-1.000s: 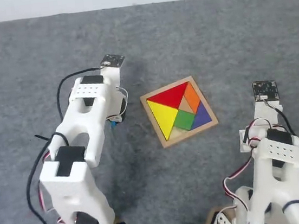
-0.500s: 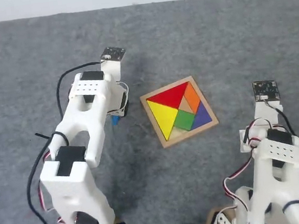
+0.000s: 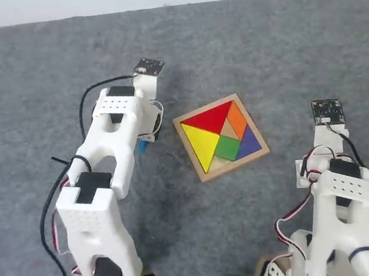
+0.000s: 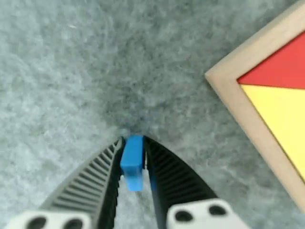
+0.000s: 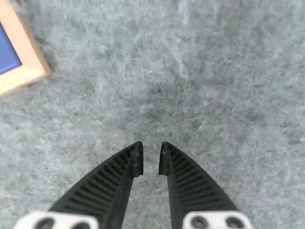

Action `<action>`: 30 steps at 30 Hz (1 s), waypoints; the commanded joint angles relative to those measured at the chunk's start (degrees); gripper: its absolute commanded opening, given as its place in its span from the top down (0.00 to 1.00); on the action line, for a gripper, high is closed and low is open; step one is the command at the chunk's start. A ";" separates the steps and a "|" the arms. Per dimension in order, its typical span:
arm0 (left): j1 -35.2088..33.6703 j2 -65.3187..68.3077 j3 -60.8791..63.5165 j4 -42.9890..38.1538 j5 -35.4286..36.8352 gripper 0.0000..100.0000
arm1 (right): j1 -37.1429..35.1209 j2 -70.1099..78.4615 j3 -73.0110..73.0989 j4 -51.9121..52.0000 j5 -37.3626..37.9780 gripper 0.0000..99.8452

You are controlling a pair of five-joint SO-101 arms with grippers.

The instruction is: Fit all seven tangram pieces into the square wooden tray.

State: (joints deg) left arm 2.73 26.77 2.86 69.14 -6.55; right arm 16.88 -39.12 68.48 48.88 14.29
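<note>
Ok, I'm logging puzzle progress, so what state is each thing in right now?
left gripper: shut on the blue piece, over the carpet beside the tray.
right gripper: slightly open, empty.
wooden tray: partly filled, with bare wood showing between the coloured pieces.

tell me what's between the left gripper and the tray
Only bare carpet, seen in the left wrist view, separates the left gripper, shut on a blue piece, from the tray.
</note>
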 commanded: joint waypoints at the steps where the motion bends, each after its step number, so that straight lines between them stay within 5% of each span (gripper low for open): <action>1: 3.08 -0.70 -7.60 8.53 -1.32 0.99 | -0.48 -1.80 -0.35 -0.84 0.79 0.91; 9: 17.76 -0.70 -15.25 22.33 -2.11 0.99 | 0.57 -1.80 -0.70 -0.84 0.79 0.91; 14: 24.88 -0.53 -16.48 24.18 -2.55 0.99 | 4.62 -1.89 -1.67 -0.92 0.79 0.91; 30: 24.79 0.26 -16.13 15.82 1.14 0.92 | 4.53 -1.89 -1.67 -0.92 0.79 0.91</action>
State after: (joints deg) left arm 28.13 27.47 -11.12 86.11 -6.02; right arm 20.84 -39.12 68.48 48.88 14.29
